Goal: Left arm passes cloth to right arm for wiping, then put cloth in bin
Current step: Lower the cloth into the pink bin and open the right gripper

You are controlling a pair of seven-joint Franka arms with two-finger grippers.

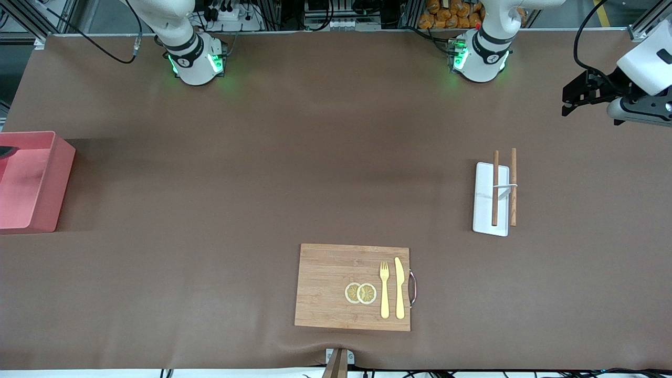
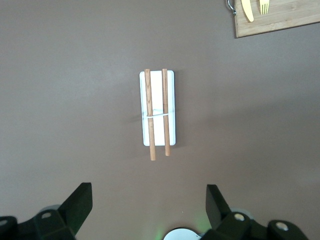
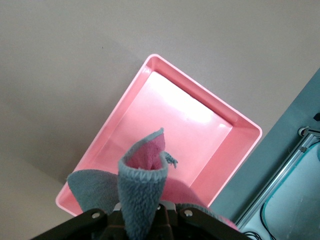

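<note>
My right gripper [image 3: 142,219] is shut on the cloth [image 3: 143,180], which bunches up from between its jaws, grey face outward and magenta-pink inside. It hangs in the air over the pink bin [image 3: 175,120], which has nothing in it. In the front view the bin [image 1: 31,184] stands at the right arm's end of the table, and only a dark tip shows over it at the view's edge. My left gripper [image 1: 566,105] is open and holds nothing, up in the air at the left arm's end of the table; in its wrist view the fingers [image 2: 80,202] stand wide apart.
A white tray [image 1: 483,210] with two brown chopsticks [image 1: 513,186] lies toward the left arm's end, also in the left wrist view [image 2: 171,107]. A wooden cutting board [image 1: 325,283] with lemon slices, a yellow fork and a knife lies near the front edge.
</note>
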